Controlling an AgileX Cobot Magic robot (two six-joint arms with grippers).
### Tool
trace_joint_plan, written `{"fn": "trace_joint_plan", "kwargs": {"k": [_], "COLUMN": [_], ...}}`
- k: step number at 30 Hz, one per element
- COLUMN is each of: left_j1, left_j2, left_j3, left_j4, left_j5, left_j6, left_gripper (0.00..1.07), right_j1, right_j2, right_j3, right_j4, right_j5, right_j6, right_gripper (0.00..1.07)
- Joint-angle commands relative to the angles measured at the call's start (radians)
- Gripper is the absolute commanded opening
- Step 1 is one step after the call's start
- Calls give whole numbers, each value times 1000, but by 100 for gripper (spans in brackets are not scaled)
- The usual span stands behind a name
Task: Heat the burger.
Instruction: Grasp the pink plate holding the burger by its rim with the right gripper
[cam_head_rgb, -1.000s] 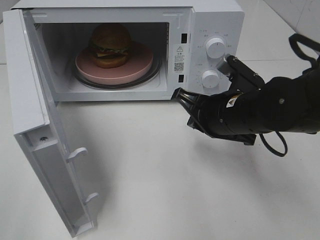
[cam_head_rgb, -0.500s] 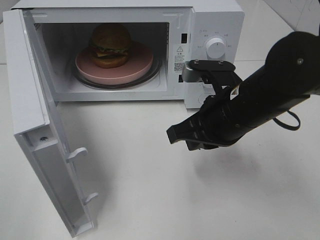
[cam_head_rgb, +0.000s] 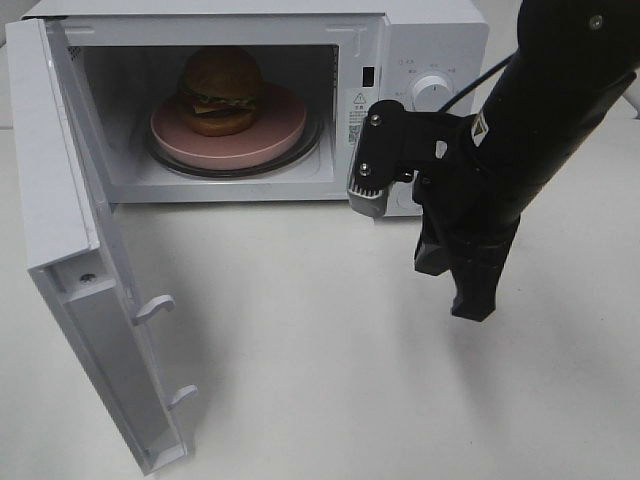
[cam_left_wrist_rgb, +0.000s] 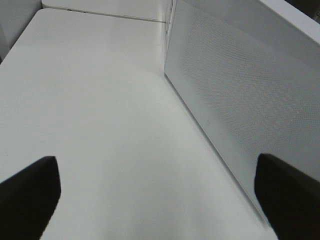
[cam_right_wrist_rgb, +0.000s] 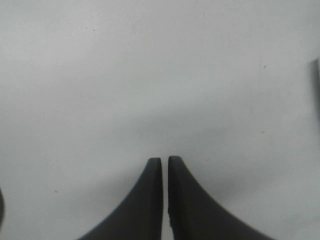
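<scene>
**Operator:** What is nearest?

**Inspector:** The microwave door (cam_head_rgb: 90, 300), standing fully open over the counter (cam_head_rgb: 300, 380). Your left hand (cam_left_wrist_rgb: 156, 170) is spread wide and empty beside a mesh panel, evidently that door, and looks placed to push it shut.

**Operator:** And my right?

**Inspector:** Your right hand (cam_head_rgb: 472, 300) hangs point-down before the control panel, fingers all but together, holding nothing.

**Operator:** The burger?

**Inspector:** The burger (cam_head_rgb: 220, 88) sits on the pink plate (cam_head_rgb: 280, 135) inside the cavity. I judge that closing the door and turning the dial (cam_head_rgb: 432, 92) are both outstanding.
</scene>
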Motion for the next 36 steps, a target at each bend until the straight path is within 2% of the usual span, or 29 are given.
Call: {"fn": "trace_joint_plan", "kwargs": {"k": [1,3,6,10,12,13,14,15,16,17,18,19,20,21,22,23,25,26,27,36], "left_j1": [0,0,0,0,0,0,0,0,0,0,0,0,0,0,0,0,0,0,0,0], "left_j2": [-17,-17,-17,-17,-17,-17,-17,-17,-17,-17,-17,-17,-17,-17,-17,-17,-17,-17,-17,-17], "left_j3": [3,3,3,3,3,3,3,3,3,3,3,3,3,3,3,3,3,3,3,3], "left_j4": [-2,-2,-2,-2,-2,-2,-2,-2,-2,-2,-2,-2,-2,-2,-2,-2,-2,-2,-2,-2], "left_j5": [-12,-12,-12,-12,-12,-12,-12,-12,-12,-12,-12,-12,-12,-12,-12,-12,-12,-12,-12,-12], "left_j6": [3,3,3,3,3,3,3,3,3,3,3,3,3,3,3,3,3,3,3,3], "left_gripper": [98,98,98,98,98,98,98,98,98,98,98,98,98,98,98,98,98,98,98,98], "right_j1": [2,2,2,2,2,2,2,2,2,2,2,2,2,2,2,2,2,2,9,61], "right_j2": [-6,-6,-6,-6,-6,-6,-5,-5,-4,0,0,3,3,3,3,3,4,4,13,86], "right_j3": [-20,-39,-46,-46,-46,-46,-46,-46,-46,-46,-46,-46,-46,-46,-46,-46,-46,-46,-46,-65], "right_j4": [-11,-22,-28,-47,-59,-59,-78,-78,-83,-101,-101,-111,-126,-126,-131,-131,-149,-149,-162,-303], "right_j5": [-18,-64,-129,-205,-269,-269,-304,-304,-318,-348,-348,-363,-388,-388,-405,-405,-412,-412,-415,-448], "right_j6": [-185,-330,-390,-391,-391,-391,-391,-391,-391,-387,-387,-387,-386,-386,-383,-383,-383,-383,-381,-227], "right_gripper": [7,8,9,13,21,21,29,29,33,43,43,48,61,61,74,74,89,89,95,94]}}
